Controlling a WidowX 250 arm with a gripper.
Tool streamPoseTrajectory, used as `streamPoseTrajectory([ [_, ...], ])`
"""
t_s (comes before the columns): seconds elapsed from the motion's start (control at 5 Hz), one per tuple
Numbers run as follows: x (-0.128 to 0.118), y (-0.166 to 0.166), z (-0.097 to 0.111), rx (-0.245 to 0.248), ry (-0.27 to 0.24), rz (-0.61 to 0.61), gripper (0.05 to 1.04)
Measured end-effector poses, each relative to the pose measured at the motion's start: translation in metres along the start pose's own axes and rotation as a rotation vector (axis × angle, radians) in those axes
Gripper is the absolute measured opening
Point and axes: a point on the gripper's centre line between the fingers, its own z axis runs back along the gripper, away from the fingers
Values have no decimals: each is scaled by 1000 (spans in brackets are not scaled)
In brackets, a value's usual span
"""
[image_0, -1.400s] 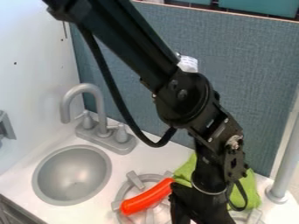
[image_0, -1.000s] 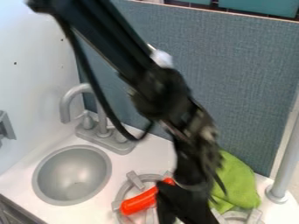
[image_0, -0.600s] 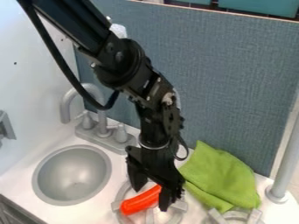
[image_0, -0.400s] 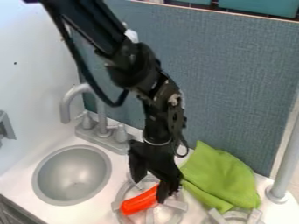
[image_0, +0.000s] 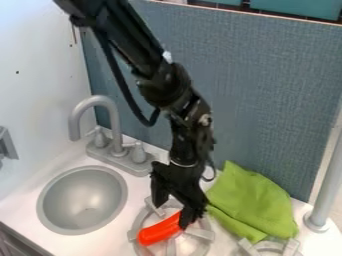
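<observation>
- Your black gripper (image_0: 173, 215) hangs low over the near burner (image_0: 200, 233), its two fingers spread, with a gap showing between them.
- One finger stands behind the orange-red toy (image_0: 159, 231), towards the sink side; the other comes down over the toy's upper end and hides part of it. You cannot tell from here whether either one touches it.
- The step in hand looks, in your position, like lining up around the toy, with no firm grip made.
- If you want a hold on it, the next move calls for settling both fingers on opposite sides of the toy and checking their height against the burner bars before you close; a bar could catch a fingertip.
- The toy lies slantwise across the burner, its rounded free end pointing away from the gripper. It looks smooth, glossy and slightly curved, and its rounded sides may let it roll if you push it from one side.
- Just beside the gripper, you have a crumpled green cloth (image_0: 252, 202), partly at the edge of a second burner (image_0: 251, 249).
- Farther out on the white counter (image_0: 23, 209), you see the round grey sink (image_0: 83, 200) and its faucet (image_0: 114, 120), well apart from the toy.
- Behind everything stands a blue-grey panel (image_0: 267, 90).
</observation>
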Motion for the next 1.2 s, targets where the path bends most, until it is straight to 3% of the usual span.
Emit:
streamPoseTrajectory([
  [0.6,10,8,-37,-43,75,-14,1000],
  [0.8,8,10,-52,-33,139,-17,949],
  [1.0,7,13,-52,-9,151,22,671],
  [1.2,3,12,-45,3,138,35,562],
])
